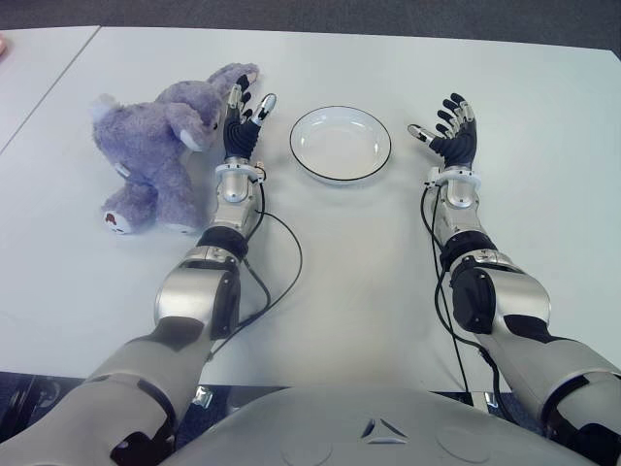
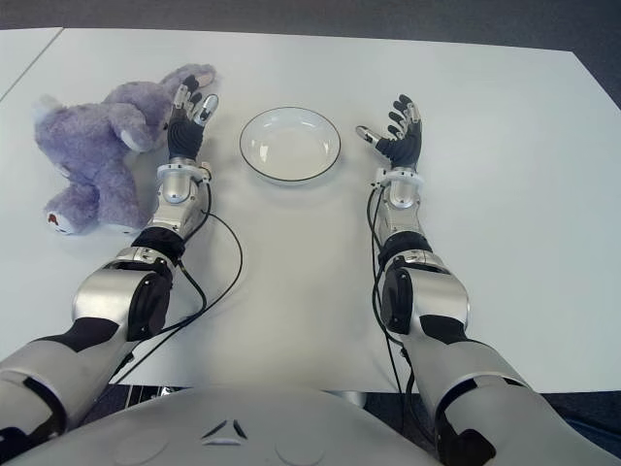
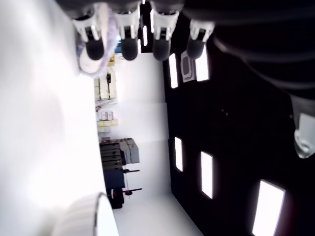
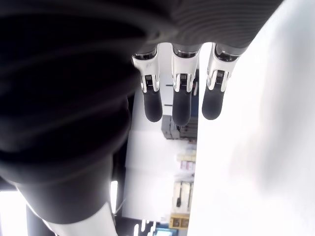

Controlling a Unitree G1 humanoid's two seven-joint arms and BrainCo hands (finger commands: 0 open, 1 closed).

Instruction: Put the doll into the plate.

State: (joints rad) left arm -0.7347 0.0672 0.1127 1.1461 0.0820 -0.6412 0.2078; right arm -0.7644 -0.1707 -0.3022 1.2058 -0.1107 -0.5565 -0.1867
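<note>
A purple plush bunny doll lies on the white table at the left. One ear points toward the far side. My left hand shows just right of the doll's head, fingers spread and holding nothing; whether it touches the plush I cannot tell. A white plate with a dark rim sits at the middle, between the two hands, with nothing in it. My right hand shows to the right of the plate, fingers spread and holding nothing. In the left wrist view, a bit of purple plush shows behind the fingertips.
A second table adjoins at the far left along a seam. Black cables run from both forearms across the table toward me. The table's far edge meets a dark floor.
</note>
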